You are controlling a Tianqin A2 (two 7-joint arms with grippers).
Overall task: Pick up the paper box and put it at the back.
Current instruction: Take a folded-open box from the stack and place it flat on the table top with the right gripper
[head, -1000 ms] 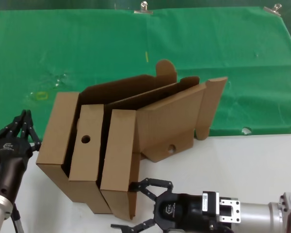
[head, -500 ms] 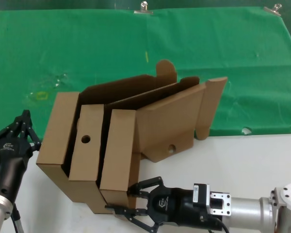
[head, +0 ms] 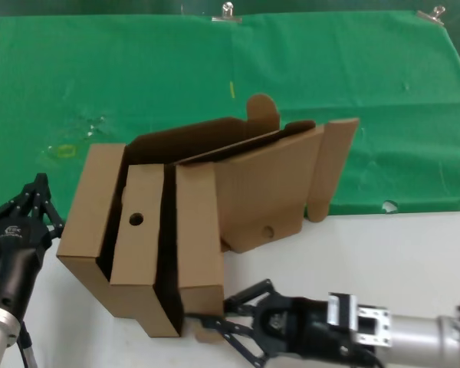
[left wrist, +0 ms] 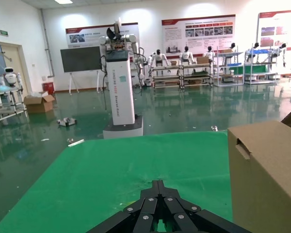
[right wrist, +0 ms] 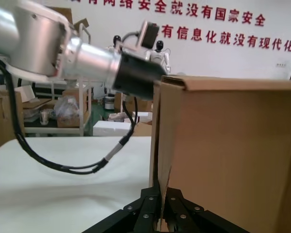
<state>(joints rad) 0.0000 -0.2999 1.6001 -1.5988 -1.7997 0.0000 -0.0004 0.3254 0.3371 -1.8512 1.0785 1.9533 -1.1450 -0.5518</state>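
Note:
The paper box (head: 257, 188) stands on edge at the right end of a row of cardboard boxes, lid open, rounded flaps up, straddling the front edge of the green cloth (head: 353, 77) at the back. My right gripper (head: 207, 316) reaches in low from the right and is shut on the box's bottom front corner. In the right wrist view its fingers (right wrist: 164, 190) clamp a thin cardboard wall of the paper box (right wrist: 228, 145). My left gripper (head: 38, 188) waits shut just left of the row, touching nothing; its tip (left wrist: 158, 184) points over the cloth.
A flat box with a round hole (head: 136, 230) and a larger outer box (head: 88, 218) stand against the paper box's left side. The white table (head: 414, 261) lies in front. Metal clips (head: 228, 11) line the cloth's far edge, and a small yellow mark (head: 231, 89) sits mid-cloth.
My right gripper has shut on the paper box's bottom corner. The box's front panel has shifted slightly. The left arm has not moved.

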